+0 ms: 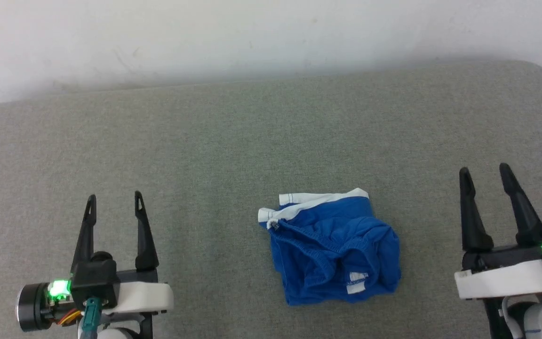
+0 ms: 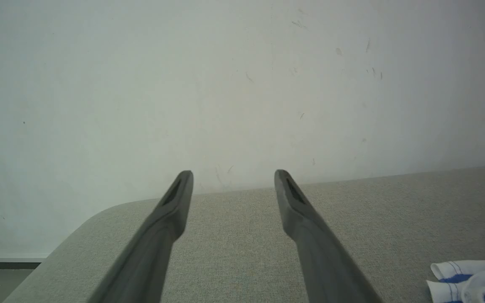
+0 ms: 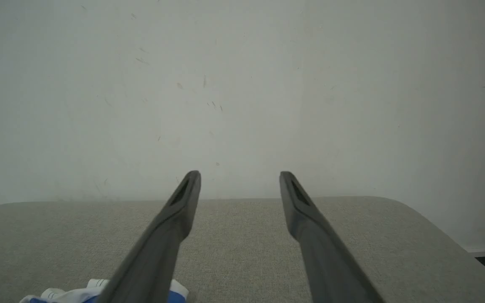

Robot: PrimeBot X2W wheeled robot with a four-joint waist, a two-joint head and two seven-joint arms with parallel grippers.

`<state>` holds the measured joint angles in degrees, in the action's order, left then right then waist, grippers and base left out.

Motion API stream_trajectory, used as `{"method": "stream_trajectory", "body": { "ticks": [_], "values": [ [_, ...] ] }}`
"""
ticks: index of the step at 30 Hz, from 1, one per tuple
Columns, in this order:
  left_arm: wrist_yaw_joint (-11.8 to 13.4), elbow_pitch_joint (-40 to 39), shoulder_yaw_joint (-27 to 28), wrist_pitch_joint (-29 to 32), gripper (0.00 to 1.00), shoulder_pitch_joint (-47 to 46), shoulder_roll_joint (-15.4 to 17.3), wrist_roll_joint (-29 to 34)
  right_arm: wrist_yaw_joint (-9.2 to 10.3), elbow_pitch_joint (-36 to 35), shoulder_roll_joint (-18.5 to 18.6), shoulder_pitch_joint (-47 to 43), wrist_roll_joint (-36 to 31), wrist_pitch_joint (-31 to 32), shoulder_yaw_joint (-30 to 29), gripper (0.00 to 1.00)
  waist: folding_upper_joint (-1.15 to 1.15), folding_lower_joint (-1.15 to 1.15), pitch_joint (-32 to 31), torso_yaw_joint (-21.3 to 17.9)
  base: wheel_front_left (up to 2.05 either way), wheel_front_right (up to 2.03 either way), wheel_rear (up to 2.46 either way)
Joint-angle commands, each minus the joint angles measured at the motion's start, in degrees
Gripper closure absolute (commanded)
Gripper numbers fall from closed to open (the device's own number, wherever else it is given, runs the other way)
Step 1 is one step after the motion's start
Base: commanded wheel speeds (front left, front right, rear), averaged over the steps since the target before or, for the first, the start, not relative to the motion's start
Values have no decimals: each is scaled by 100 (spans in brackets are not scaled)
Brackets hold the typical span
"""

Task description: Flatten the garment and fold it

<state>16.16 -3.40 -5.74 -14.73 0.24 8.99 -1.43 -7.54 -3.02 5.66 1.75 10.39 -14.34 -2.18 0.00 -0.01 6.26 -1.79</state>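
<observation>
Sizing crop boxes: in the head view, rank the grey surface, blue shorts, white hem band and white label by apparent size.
Largest to smallest:
1. grey surface
2. blue shorts
3. white hem band
4. white label
All lie at a similar distance from the camera, so nearness hardly skews this.

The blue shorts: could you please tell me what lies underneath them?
The blue shorts lie bunched on the grey upholstered surface, which shows on every side of them. The patch directly beneath is covered by the cloth, so anything there cannot be seen.
</observation>
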Motion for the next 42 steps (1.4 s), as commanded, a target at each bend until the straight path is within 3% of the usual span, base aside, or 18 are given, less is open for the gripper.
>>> {"method": "stream_trajectory", "body": {
  "ticks": [1, 5, 8, 13, 18, 23, 26, 35, 42],
  "values": [
    [-44, -46, 33, -27, 0, 105, 7, -6, 5, -54, -29, -24, -54, -54, -30, 0, 0, 1, -7, 11, 0, 0, 0],
    [-153, -147, 35, -27, 0, 133, 9, -36, 5, -275, 76, 310, -26, -62, -161, 0, 0, 1, -18, 79, 0, 0, 0],
    [-248, -197, 20, -27, 0, 117, 16, -38, 5, -353, 469, 834, 92, 122, -84, 0, 0, 1, -17, 167, 0, 0, 0],
    [-405, -281, -6, -27, 0, 96, 4, -51, 5, -220, 1413, 1649, 816, 2096, 717, 0, 0, 1, 15, 331, 0, 0, 0],
    [-520, -352, 14, -27, 0, 145, -17, -38, 5, -50, 2428, 2103, 2338, 4552, 1762, 0, 0, 1, 82, 513, 0, 0, 0],
    [-591, -384, 16, -27, 0, 99, -94, -22, 5, 159, 3160, 2281, 3478, 6055, 2365, 0, 0, 1, 254, 717, 0, 0, 0],
    [-631, -413, 47, -27, 0, 50, -139, -39, 5, 457, 3151, 2323, 3813, 6353, 2466, 0, 0, 1, 373, 818, 0, 0, 0],
    [-708, -380, 141, -27, 0, -76, -254, -1, 5, 1687, 2408, 2027, 4161, 6163, 2735, 0, 0, 1, 588, 1049, 0, 0, 0],
    [-701, -327, 159, -27, 0, -114, -273, 86, 5, 1915, 2353, 1703, 4097, 5963, 3443, 0, 0, 1, 615, 1061, 0, 0, 0]
  ]
}}
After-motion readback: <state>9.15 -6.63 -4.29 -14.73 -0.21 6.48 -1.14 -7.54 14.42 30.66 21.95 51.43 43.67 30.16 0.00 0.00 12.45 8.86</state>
